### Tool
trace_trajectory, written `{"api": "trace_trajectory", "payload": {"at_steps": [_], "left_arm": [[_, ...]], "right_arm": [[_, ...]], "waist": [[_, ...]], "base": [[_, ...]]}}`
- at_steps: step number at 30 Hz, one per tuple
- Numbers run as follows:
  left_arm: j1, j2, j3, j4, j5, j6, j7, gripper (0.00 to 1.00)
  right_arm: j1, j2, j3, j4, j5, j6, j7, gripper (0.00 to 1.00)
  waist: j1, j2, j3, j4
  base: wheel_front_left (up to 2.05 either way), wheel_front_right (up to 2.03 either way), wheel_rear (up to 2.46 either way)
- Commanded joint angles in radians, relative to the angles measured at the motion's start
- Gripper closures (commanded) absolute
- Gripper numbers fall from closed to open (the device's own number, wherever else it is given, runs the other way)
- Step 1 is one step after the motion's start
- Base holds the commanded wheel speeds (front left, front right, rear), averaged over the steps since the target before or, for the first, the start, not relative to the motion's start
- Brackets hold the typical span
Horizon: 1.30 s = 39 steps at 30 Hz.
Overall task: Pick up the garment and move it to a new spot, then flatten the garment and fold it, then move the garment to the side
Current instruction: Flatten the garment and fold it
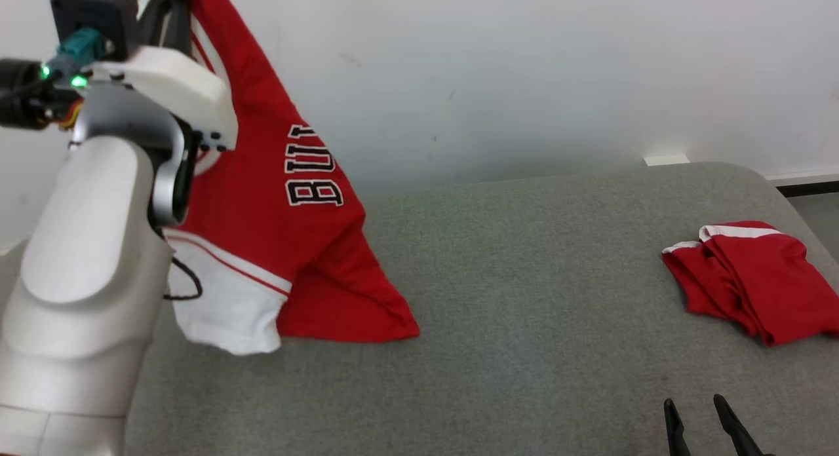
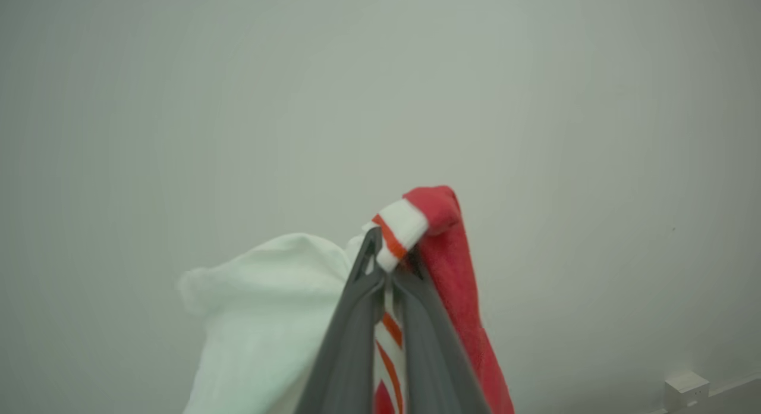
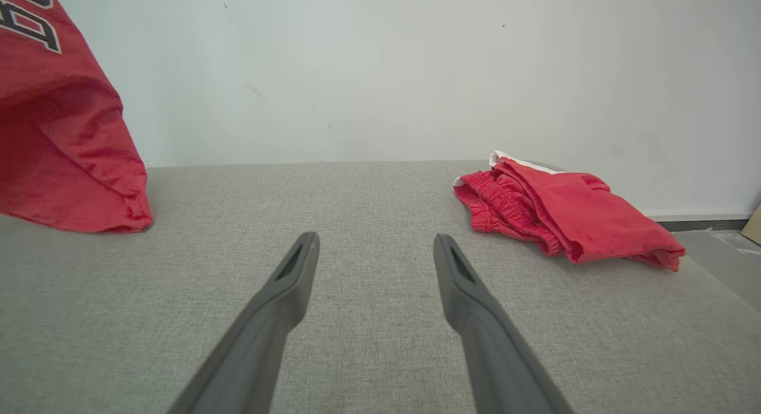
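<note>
Hanging from the left gripper [image 2: 387, 268]: red sports jersey with white side panel and black block lettering [image 1: 308, 246]. Jaws are clamped on a white trim edge with red stripes; can't tell if that's collar or armhole. Right gripper [image 3: 374, 240] is spread wide and holds nothing, low over the grey padded fabric tabletop [image 1: 524, 279].

Location: the jersey is at the left end of the tabletop, mostly in the air, with its lower red corner and white hem touching or just brushing the surface.

Handling, my read:
- light, limp, likely slick synthetic, no stiffness at all
- a single pinch lets it bunch and twist, so it won't lie flat by itself
- take a second hold with the free gripper at the low red corner or along the hem, then pull apart to spread it

Orientation: long axis near vertical, leaning from the pinch at upper left down to the corner at lower right. The lettering runs up the head view, so the jersey hangs turned sideways.

Crumpled red shorts with white trim [image 1: 747, 279] sit at the far right, well apart from the jersey.
</note>
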Motion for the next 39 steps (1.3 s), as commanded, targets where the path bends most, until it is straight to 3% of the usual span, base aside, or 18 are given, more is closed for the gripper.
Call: {"api": "trace_trajectory", "payload": {"at_steps": [1,16,28,32,39], "left_arm": [[-0.023,0.008,-0.002,0.001,0.009,0.004,0.001,1.00],[-0.102,-0.001,-0.010,-0.068,-0.037,-0.035,0.014,1.00],[-0.016,-0.038,-0.035,-0.232,-0.097,-0.046,0.063,1.00],[0.062,-0.079,-0.062,-0.271,-0.122,-0.036,0.071,1.00],[0.235,-0.215,-0.191,-0.255,-0.171,-0.035,0.043,1.00]], "right_arm": [[-0.001,0.000,0.000,0.004,0.004,-0.003,0.001,0.00],[0.007,0.002,0.007,0.014,0.005,-0.003,0.001,0.00],[0.014,0.001,0.005,0.012,0.004,-0.003,0.001,0.00],[0.002,0.000,0.010,0.014,0.007,-0.003,0.001,0.00],[-0.018,-0.002,0.024,0.018,0.010,-0.003,0.001,0.00]], "waist": [[0.0000,0.0000,-0.002,0.001],[0.0000,0.0000,-0.020,-0.002],[0.0000,0.0000,-0.022,-0.003],[0.0000,0.0000,-0.014,-0.007],[0.0000,0.0000,0.009,-0.033]], "base": [[0.00,0.00,0.00],[0.00,0.00,0.00],[0.00,0.00,0.00],[0.00,0.00,0.00],[0.00,0.00,0.00]]}}
